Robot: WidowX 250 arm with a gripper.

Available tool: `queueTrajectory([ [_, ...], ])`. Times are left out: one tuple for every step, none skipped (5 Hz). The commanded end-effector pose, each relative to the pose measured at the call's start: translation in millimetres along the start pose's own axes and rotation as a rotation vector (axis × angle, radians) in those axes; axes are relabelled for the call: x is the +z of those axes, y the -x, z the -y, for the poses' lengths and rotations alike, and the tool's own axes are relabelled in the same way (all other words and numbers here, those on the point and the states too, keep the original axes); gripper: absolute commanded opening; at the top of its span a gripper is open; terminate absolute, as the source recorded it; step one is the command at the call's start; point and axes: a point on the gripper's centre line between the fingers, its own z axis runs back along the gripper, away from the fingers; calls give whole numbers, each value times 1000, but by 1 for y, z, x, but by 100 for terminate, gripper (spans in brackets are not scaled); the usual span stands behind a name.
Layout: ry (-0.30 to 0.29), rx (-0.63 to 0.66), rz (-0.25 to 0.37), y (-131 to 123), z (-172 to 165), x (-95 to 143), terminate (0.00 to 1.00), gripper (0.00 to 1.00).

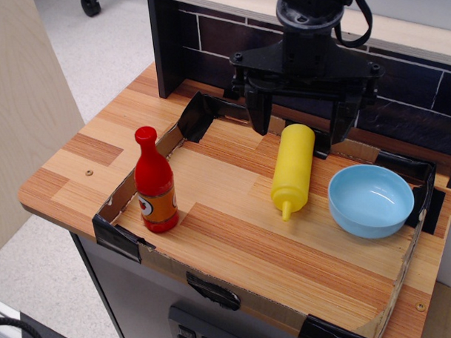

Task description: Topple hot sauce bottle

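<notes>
We see the hot sauce bottle (155,182) standing upright at the wooden table's (236,250) left edge, well apart from our gripper (301,120), whose fingers spread wide above the lying yellow squeeze bottle (293,169), beside a blue bowl (370,200)

The black arm comes down from the top edge, wrist vertical. Its hand (301,114) hangs at the back of the worktop, fingers (257,112) spread wide and pointing straight down, with nothing gripped between them.
</notes>
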Motion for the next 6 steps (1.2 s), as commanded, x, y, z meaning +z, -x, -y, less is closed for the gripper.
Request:
queueTrajectory([
  [0, 0, 0, 0, 0, 0, 0, 100],
  [-56, -69, -1, -18, -21, -1, 0, 100],
  [-97, -73, -7, -38, -43, -5, 0, 100],
  [-116, -86, -17, -41, -66, -2, 0, 100],
  [-122, -102, 4, -37, -89, 0, 0, 100],
  [-132, -139, 7, -30, -109, 3, 0, 100],
])
